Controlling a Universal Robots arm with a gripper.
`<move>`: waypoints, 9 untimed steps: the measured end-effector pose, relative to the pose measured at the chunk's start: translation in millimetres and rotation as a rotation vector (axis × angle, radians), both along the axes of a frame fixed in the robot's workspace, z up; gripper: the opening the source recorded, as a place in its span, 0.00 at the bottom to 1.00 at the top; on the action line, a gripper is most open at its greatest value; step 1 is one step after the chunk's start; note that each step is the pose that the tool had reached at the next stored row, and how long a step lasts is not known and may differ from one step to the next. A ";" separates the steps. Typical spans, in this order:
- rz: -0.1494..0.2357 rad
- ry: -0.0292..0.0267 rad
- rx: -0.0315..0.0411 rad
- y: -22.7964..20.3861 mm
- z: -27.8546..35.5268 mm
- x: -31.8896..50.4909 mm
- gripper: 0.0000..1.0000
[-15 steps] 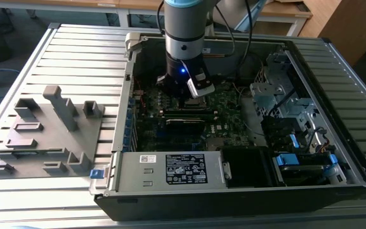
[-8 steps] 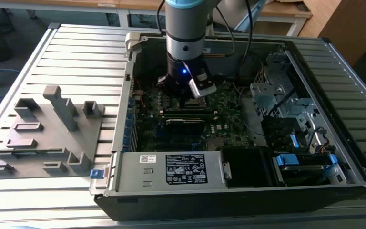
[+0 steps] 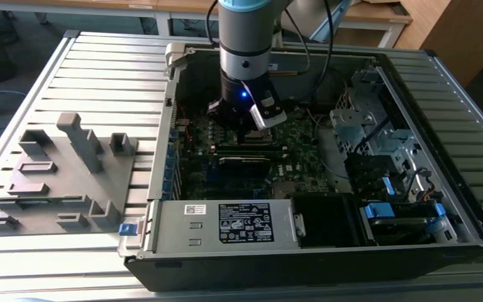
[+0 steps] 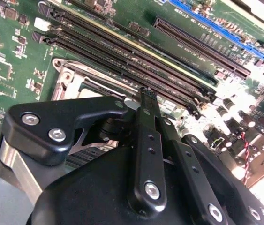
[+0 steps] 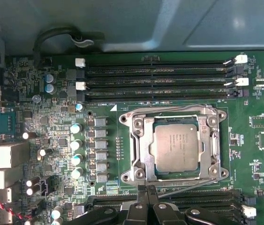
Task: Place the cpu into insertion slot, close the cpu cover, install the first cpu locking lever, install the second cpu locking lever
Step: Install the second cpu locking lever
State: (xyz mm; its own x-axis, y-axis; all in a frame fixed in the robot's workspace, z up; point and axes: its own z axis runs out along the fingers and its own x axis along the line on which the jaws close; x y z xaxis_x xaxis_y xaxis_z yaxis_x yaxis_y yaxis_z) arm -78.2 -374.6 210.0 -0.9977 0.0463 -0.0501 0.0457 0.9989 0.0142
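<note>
Fingers (image 5: 145, 200) are seen pressed together w/ no visible gap and nothing clamped between them; the tips are held just beside the edge of the cpu cover (image 5: 135, 140), btw. the socket and the nearer bank of memory slots (image 5: 207, 197). The gripper (image 5: 146, 190) is thus poised right at the socket, approx. over a thin lever rod (image 5: 188, 186) that is laid along that side of the frame; a second rod (image 5: 169, 110) is seen along the opposite side. Whether either rod is hooked under its catch cannot be told. The cpu (image 5: 175, 143) is seated flat in the insertion slot (image 5: 201, 178), its dull silver top framed by the cover's window, and the cover is lowered over it. In the second wrist view the same closed fingers (image 4: 147, 108) are shown w/ tips close to the long black slots (image 4: 136, 58), and a corner of the silvery socket frame (image 4: 68, 77) is visible beyond the gripper body. In the exterior view the arm (image 3: 246, 38) is lowered into the open PC case (image 3: 309, 264) at upper centre of the frame, w/ the gripper (image 3: 254, 131) down at the motherboard (image 3: 296, 163). A grey fixture block (image 3: 57, 170) is set on the slatted table (image 3: 99, 69) at centre left, close beside the case.
</note>
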 end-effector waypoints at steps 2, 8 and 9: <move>0.001 0.0000 -0.0001 -0.2 0.0 0.0 0.11; 0.003 0.0001 0.0034 -1.2 0.1 0.0 0.11; 0.003 0.0002 0.0049 -1.4 0.3 0.0 0.11</move>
